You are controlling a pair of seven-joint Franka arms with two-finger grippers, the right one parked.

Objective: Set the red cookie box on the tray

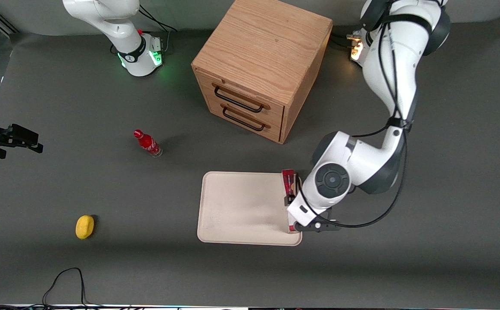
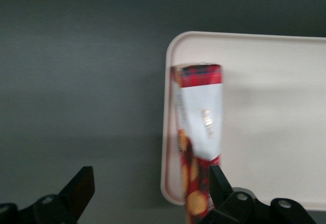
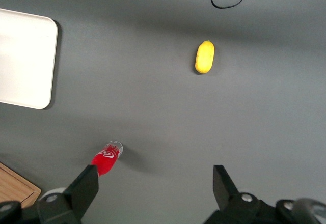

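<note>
Left wrist view – red cookie box [image 2: 199, 132] on tray [image 2: 270, 107] edge, seemingly touching one finger [image 2: 220, 186] of spread jaws

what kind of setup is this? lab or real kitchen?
Likely a lab tabletop: grey mat with staged props, a wooden drawer unit, bottle, lemon. The gripper hangs open over the cookie box, which lies on the tray at its edge.
</note>
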